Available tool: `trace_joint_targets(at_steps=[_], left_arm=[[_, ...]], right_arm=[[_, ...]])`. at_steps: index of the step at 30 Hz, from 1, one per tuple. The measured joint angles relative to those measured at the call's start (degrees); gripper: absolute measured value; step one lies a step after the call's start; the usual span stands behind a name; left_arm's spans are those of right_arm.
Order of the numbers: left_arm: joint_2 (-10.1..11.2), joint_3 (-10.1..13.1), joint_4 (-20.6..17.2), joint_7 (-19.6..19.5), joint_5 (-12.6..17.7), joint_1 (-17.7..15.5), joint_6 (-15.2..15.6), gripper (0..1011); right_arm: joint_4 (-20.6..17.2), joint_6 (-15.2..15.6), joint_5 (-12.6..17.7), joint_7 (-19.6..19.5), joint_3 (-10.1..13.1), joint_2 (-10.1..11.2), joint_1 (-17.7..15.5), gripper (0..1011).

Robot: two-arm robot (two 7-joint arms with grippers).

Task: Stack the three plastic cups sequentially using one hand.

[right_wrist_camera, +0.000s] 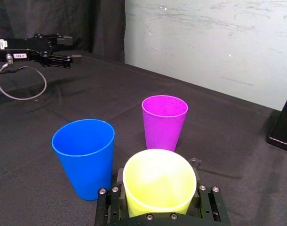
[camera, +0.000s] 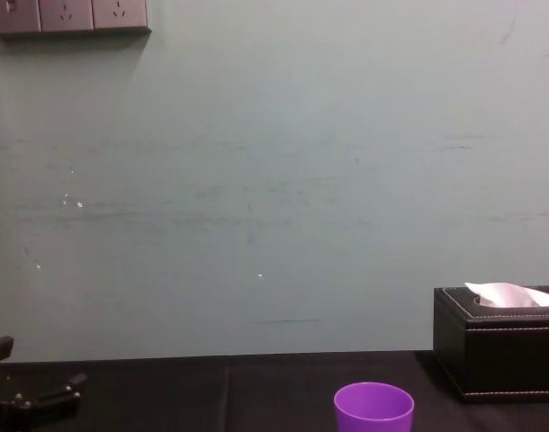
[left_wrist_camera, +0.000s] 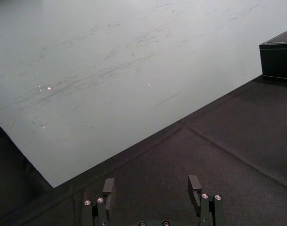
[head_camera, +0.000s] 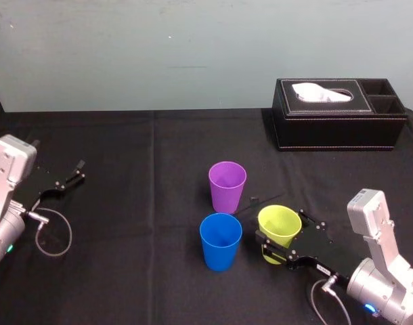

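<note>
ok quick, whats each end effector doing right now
left end effector: open, holding nothing
right end effector: closed on the yellow-green cup

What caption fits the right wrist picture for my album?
The right gripper holds the yellow-green cup near the upright blue cup and purple cup; the left gripper rests open, far off.

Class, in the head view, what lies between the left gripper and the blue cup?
Bare black tablecloth only, seen in the head view, between the open left gripper and the blue cup. The right gripper grips the yellow-green cup.
</note>
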Motion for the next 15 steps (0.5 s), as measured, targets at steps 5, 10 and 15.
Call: trace_joint_targets(at_steps=[5,10,15], left_arm=[[0.0,0.0,0.0,0.0,0.0,0.0,0.0,1010],[0.0,0.0,0.0,0.0,0.0,0.0,0.0,1010],[0.0,0.0,0.0,0.0,0.0,0.0,0.0,1010]], right_arm=[[-0.02,-0.03,0.01,0.0,0.02,0.03,-0.03,755],[-0.03,-0.05,0.01,0.0,0.02,0.03,-0.05,755],[-0.03,-0.06,0.01,0.0,0.02,0.03,-0.05,755]])
